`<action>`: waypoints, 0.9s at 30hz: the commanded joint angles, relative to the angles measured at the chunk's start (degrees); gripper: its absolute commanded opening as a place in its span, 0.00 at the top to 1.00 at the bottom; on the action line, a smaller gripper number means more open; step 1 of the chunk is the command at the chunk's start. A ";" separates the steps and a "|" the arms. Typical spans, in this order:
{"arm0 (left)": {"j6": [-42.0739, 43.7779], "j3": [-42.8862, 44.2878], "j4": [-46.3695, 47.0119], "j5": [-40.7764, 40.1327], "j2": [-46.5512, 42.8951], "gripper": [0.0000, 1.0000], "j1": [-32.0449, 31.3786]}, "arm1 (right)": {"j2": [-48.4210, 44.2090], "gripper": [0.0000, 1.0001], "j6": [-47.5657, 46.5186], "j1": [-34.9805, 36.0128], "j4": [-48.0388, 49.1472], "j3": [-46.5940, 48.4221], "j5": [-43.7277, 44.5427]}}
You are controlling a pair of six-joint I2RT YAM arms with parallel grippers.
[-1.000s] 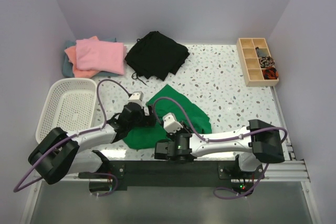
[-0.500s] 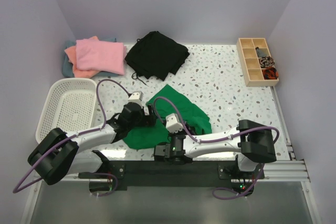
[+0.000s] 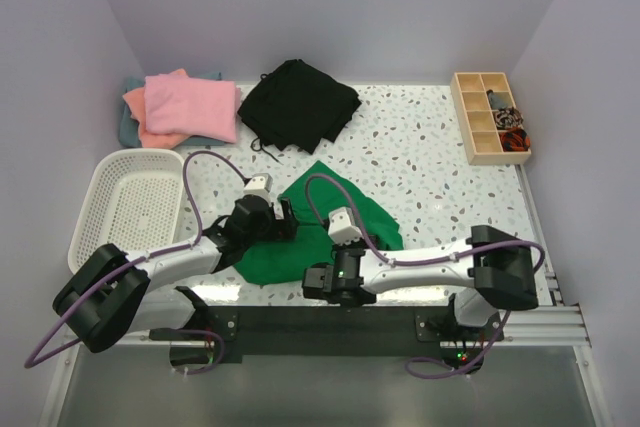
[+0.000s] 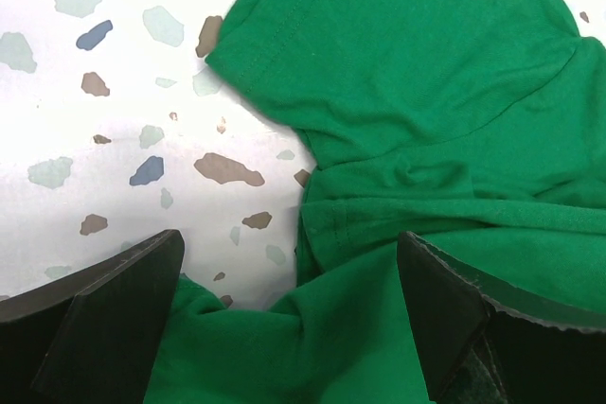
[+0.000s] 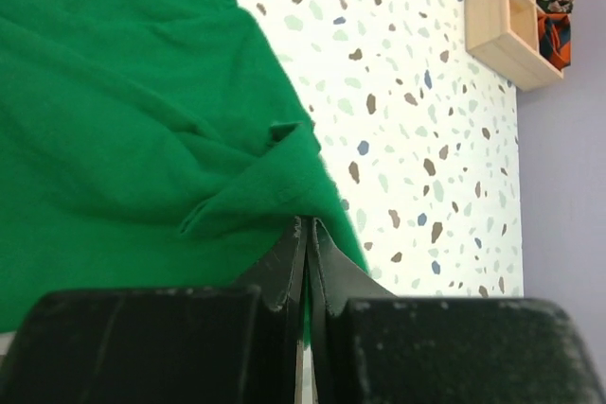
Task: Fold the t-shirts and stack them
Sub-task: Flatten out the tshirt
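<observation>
A bright green t-shirt point(image 3: 345, 209) lies crumpled near the table's front middle. It fills much of the left wrist view point(image 4: 417, 92) and the right wrist view point(image 5: 123, 120). My left gripper point(image 3: 284, 223) is open and low over the shirt's left edge, and its fingers point(image 4: 114, 314) straddle a fold next to a sleeve hem. My right gripper point(image 5: 306, 226) is shut on nothing above the green shirt, and its wrist point(image 3: 338, 277) hides the fingertips from above. Pink point(image 3: 192, 107), salmon-orange point(image 3: 137, 107) and grey-teal point(image 3: 124, 132) shirts lie stacked at the back left.
A black garment point(image 3: 300, 102) lies at the back middle. A white mesh basket point(image 3: 110, 172) stands at the left. A wooden compartment box point(image 3: 470, 137) with small items stands at the back right, and also shows in the right wrist view point(image 5: 507, 16). Purple walls enclose the table.
My right wrist has shifted a little right and away from the near edge, still above the green cloth. The left arm has barely moved.
</observation>
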 commanded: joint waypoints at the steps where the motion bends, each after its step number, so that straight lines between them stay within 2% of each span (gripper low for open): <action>1: 0.36 1.05 -0.50 -1.98 -0.78 0.00 -0.17 | -7.83 1.00 2.23 -0.01 -5.00 3.27 7.22; 5: 0.80 1.58 -1.20 -2.77 -1.48 0.00 -0.08 | -13.45 1.00 -1.62 0.07 -6.59 4.85 7.67; 6: 0.80 1.58 -1.29 -2.94 -1.48 0.00 -0.08 | -14.33 0.95 -4.16 -0.01 -4.24 4.85 6.70; 7: 0.89 1.58 -1.38 -2.95 -1.57 0.00 -0.08 | -16.08 0.80 -5.75 -0.10 -2.74 4.59 6.09; 8: 0.98 1.58 -1.29 -2.95 -1.66 0.00 -0.08 | -16.62 0.55 -8.29 -0.01 -1.42 3.63 4.77; 12: 0.89 1.66 -1.03 -2.77 -1.04 0.00 -0.08 | -17.16 0.52 -12.97 -0.01 9.46 -0.33 -0.85; 15: 0.98 1.84 -0.85 -2.68 -0.60 0.00 -0.08 | -12.86 0.52 -13.15 0.16 12.47 -0.51 -2.97; 23: 1.15 1.75 -1.12 -2.86 -0.51 0.00 0.00 | 0.24 0.53 -11.05 1.13 13.62 4.76 -1.66; 27: 1.24 1.66 -1.29 -3.21 -0.51 0.00 -0.08 | 4.63 0.55 -6.13 0.78 7.41 6.61 2.12</action>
